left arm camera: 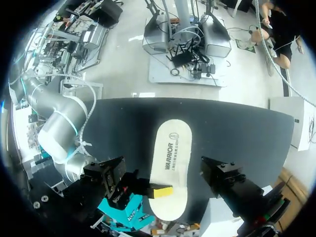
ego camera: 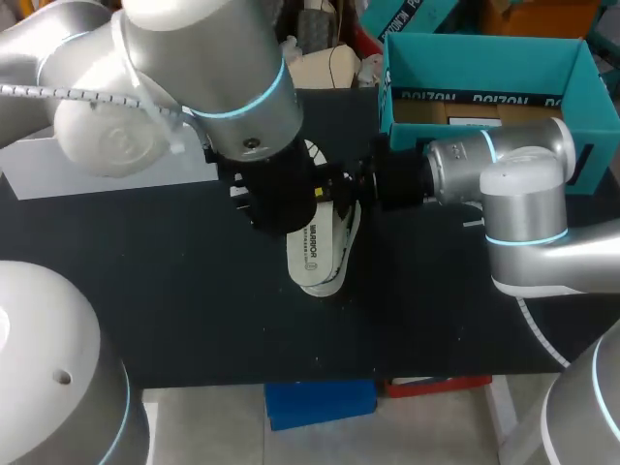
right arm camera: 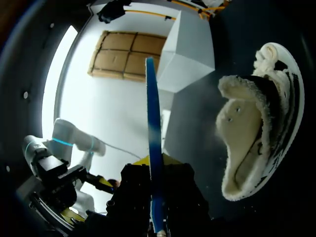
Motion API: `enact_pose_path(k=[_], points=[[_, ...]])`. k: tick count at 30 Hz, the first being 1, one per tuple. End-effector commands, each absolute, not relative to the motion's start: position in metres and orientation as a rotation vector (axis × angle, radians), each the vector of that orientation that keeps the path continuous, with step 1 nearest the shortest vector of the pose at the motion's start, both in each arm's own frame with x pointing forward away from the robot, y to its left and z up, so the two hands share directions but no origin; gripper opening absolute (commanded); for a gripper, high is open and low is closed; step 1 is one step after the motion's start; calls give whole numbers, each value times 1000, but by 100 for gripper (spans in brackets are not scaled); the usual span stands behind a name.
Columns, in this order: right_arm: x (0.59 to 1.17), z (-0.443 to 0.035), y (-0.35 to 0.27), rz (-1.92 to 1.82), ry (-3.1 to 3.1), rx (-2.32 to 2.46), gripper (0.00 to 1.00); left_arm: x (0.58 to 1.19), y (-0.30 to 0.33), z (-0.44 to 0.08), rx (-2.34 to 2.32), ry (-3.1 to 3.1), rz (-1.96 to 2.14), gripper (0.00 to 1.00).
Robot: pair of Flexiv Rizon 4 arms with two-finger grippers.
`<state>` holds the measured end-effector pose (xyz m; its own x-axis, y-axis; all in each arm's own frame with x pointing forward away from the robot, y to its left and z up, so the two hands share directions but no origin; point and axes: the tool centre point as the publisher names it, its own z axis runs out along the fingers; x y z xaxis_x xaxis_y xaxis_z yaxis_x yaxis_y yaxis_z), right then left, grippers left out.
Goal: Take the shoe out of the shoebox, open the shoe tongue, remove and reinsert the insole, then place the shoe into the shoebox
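Black and matte, the worktop (ego camera: 145, 291) carries a teal cardboard shoebox (ego camera: 484, 58) at its far right, open-topped. Near the middle the white shoe (right arm camera: 247, 133) stands on its sole, its fleecy lining showing and dark stripes along its flank. Close by it we hold the insole (left arm camera: 170, 168), a thin flat oval, white on its face and blue along the edge. Our right fingers (left arm camera: 161, 191) pinch it at one rim. Our left fingers (left arm camera: 221, 170) stand spread wide above it, touching nothing.
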<state>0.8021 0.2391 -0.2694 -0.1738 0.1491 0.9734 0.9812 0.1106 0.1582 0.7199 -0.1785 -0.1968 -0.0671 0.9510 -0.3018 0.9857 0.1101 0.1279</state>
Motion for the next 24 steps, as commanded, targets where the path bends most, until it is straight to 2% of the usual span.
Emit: enact_pose_path(k=[1, 7, 24], points=[[802, -270, 240, -1177, -1496, -1168, 0, 722, -146, -206, 1732, 1931, -503, 100], [802, -270, 240, -1177, -1496, -1168, 0, 722, -132, -210, 1625, 1825, -791, 100], [802, -270, 240, -1177, -1496, -1168, 0, 724, -126, -212, 1674, 1772, -809, 100]])
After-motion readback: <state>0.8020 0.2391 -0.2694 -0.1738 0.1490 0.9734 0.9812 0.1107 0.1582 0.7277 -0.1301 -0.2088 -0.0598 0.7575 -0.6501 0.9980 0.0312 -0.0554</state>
